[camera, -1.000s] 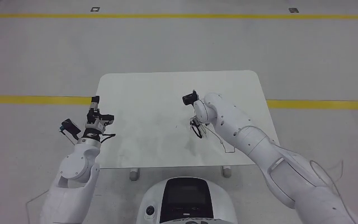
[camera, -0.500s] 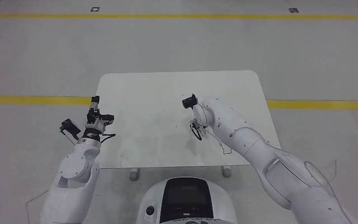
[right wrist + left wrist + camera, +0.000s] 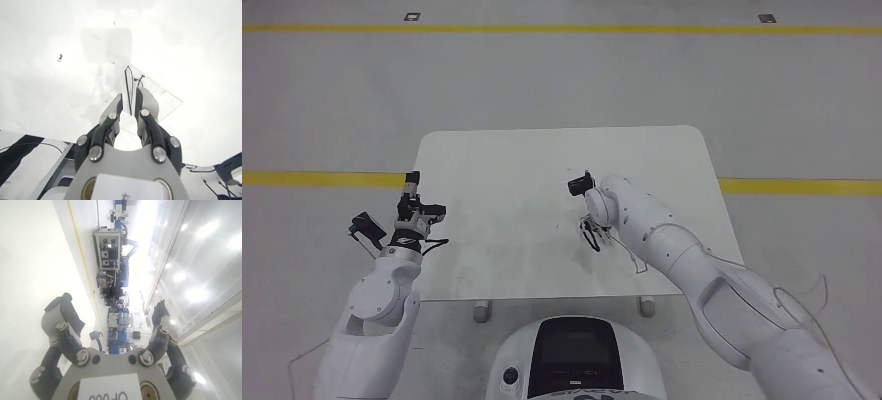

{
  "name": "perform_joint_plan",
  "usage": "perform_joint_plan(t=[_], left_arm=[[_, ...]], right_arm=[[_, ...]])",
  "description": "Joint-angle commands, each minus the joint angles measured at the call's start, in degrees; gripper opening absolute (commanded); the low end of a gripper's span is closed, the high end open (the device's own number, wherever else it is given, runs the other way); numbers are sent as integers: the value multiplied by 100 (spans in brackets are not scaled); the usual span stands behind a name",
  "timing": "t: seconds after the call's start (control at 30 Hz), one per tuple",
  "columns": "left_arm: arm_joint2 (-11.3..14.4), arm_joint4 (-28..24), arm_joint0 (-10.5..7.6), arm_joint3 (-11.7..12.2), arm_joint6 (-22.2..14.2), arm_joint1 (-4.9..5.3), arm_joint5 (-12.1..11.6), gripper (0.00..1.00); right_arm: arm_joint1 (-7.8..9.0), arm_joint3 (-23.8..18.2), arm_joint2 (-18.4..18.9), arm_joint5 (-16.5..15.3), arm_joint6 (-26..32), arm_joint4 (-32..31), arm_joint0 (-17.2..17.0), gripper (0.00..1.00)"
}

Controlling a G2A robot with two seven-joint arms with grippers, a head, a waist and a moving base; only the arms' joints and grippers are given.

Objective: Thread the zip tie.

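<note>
- Over the near, right-of-centre part of the tabletop (image 3: 502,170), the right gripper (image 3: 129,92) points down. Its fingers (image 3: 139,100) are parted a little and grip nothing, and the zip tie (image 3: 127,87) shows directly below, in the gap between them.
- The zip tie is a thin black strap lying on a clear plate (image 3: 166,100) that rests on the tabletop. Its long axis runs in line with the gap, roughly near to far in the scene, and one end sits between the two pads.
- A second, shorter black tie (image 3: 140,79) curls just beside it, partly hidden by one finger.
- The right arm is by far the nearer one. The pickup seems to turn on lowering straight down and closing across the strap's width, and a flat strap on a slick plate may slide away from the pads.
- The left gripper (image 3: 425,195) is at the left edge of the tabletop, well apart from the zip tie. It points roughly level and far, with its fingers spread wide and empty.
- The tabletop is plain white with a few dark specks (image 3: 60,56).
- Around it is a grey floor (image 3: 802,90) crossed by yellow lines (image 3: 542,27), and racks (image 3: 107,251) stand far off in the room.
</note>
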Motion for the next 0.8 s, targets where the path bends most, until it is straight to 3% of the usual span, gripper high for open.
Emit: perform_joint_plan(t=[0.0, 0.27, 0.77], left_arm=[[0, 0, 0, 0, 0, 0, 0, 100], [0, 0, 0, 0, 0, 0, 0, 100], [0, 0, 0, 0, 0, 0, 0, 100]], right_arm=[[-47, 118, -1, -7, -62, 20, 17, 14], [-222, 543, -5, -88, -177, 88, 85, 9], [-463, 1059, 40, -287, -281, 144, 188, 11]])
